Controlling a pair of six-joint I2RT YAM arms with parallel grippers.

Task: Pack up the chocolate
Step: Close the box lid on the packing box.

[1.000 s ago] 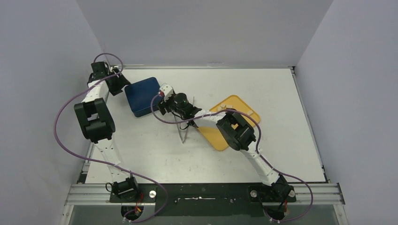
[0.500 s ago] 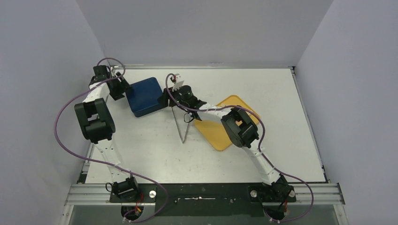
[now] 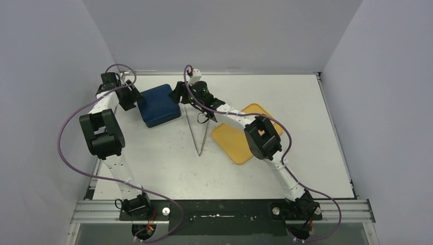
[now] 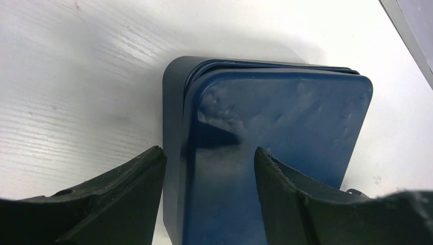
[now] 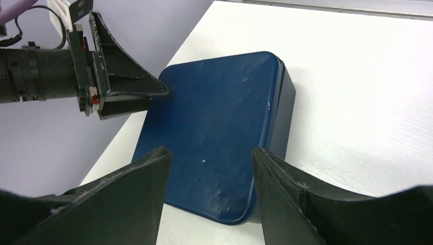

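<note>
Dark-blue rounded rectangular lidded box (image 3: 158, 105) on white surface (image 3: 168, 168); left jaws spread over its edge, right jaws spread beside, both empty.

— Where is the chocolate?
— No pieces can be made out from above. The dark blue box (image 3: 158, 105), rounded corners, lid slightly ajar, lies flat on the bench's (image 3: 306, 153) far left.

No legible text or labels anywhere

Glossy, dimpled blue box (image 4: 275, 127), perhaps plastic; matt white table (image 4: 76, 76), faintly wood-grained.
</note>
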